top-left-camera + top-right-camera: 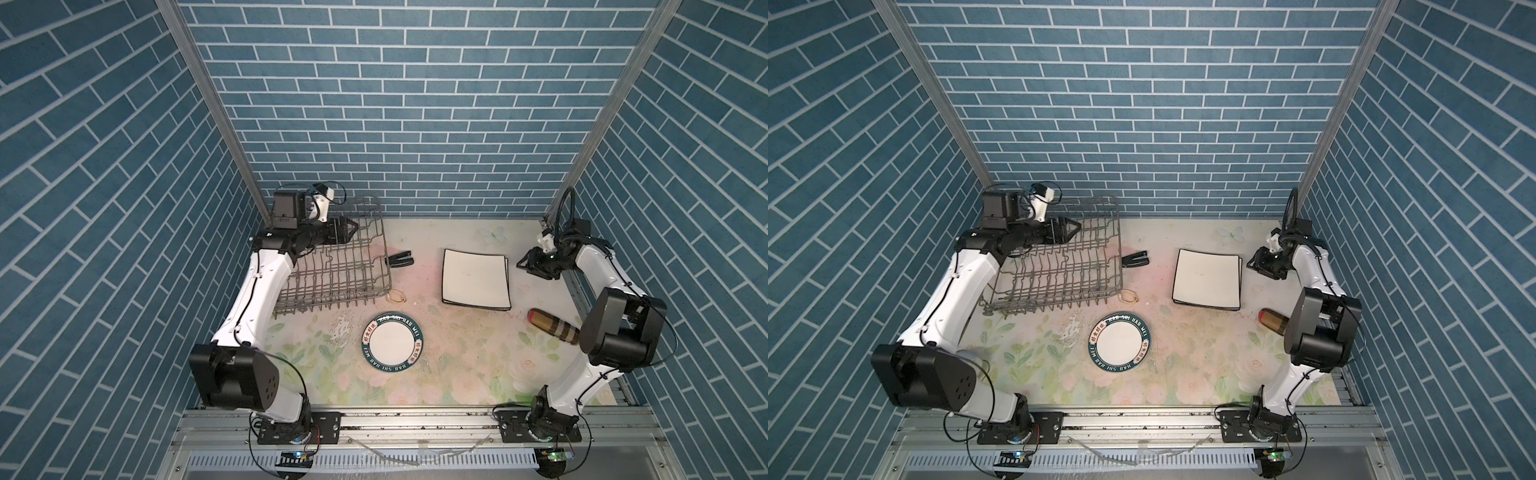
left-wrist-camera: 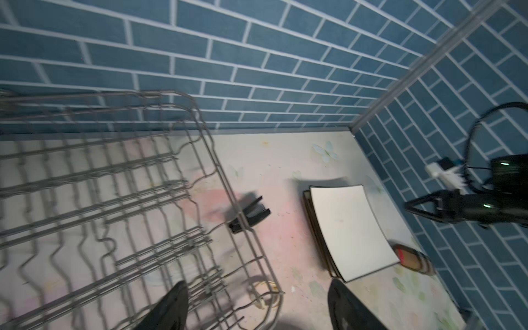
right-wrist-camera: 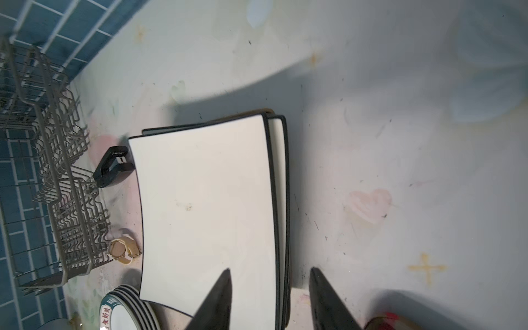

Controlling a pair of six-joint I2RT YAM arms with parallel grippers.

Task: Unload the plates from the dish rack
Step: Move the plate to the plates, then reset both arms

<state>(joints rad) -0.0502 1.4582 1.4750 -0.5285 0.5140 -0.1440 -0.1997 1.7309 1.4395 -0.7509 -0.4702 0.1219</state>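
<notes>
The grey wire dish rack (image 1: pixel 336 266) (image 1: pixel 1059 266) stands at the back left with no plates showing in it. My left gripper (image 1: pixel 351 228) (image 2: pixel 258 283) hangs open over its back part with nothing between the fingers. A stack of square cream plates with black edges (image 1: pixel 476 284) (image 3: pixel 205 205) lies flat at the right. My right gripper (image 1: pixel 524 266) (image 3: pixel 270 269) is open at that stack's right edge, one finger over the top plate, the other beyond the edge, holding nothing. A stack of round teal-rimmed plates (image 1: pixel 392 347) (image 3: pixel 125 311) sits at the centre front.
A black clip-like object (image 1: pixel 401 259) lies just right of the rack. A small beige watch (image 1: pixel 397 296) sits at the rack's front right corner. A brown striped cylinder (image 1: pixel 552 326) lies by the right arm. Tiled walls close in on three sides.
</notes>
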